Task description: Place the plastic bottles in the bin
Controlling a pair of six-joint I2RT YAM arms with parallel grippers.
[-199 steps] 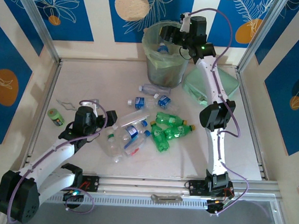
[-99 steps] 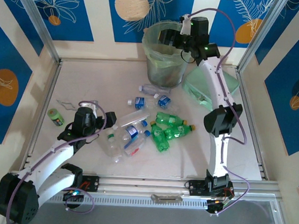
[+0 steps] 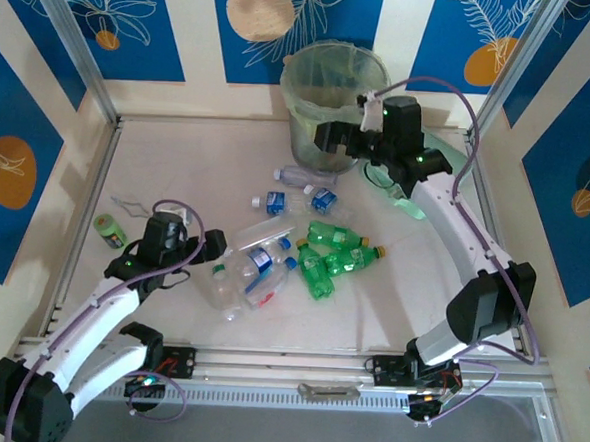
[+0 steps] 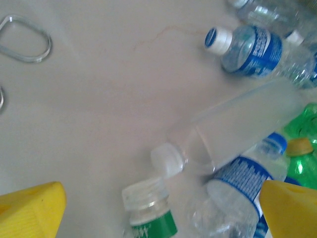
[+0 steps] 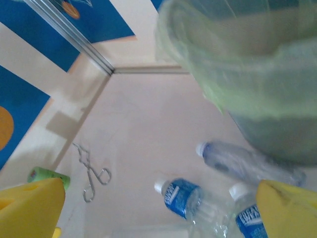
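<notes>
The left gripper is held wide open and empty, low over the table, at the left end of the heap of plastic bottles gathered mid-table towards the near edge. Just ahead of its jaws a white-capped clear bottle is seen lying on its side, with a green-labelled bottle closer in and a blue-labelled bottle beyond.

The right gripper is likewise spread and empty, just in front of the bin, which stands by the table's far edge. Three further bottles lie between heap and bin, one of them close beside the bin's base.

The bottles are judged to be empty: very light, thin-walled, easily crushed and smooth enough to roll or squirt out of a pinch. They would best be taken across the body, square to the long axis, near the stiffer shoulder below the cap.
</notes>
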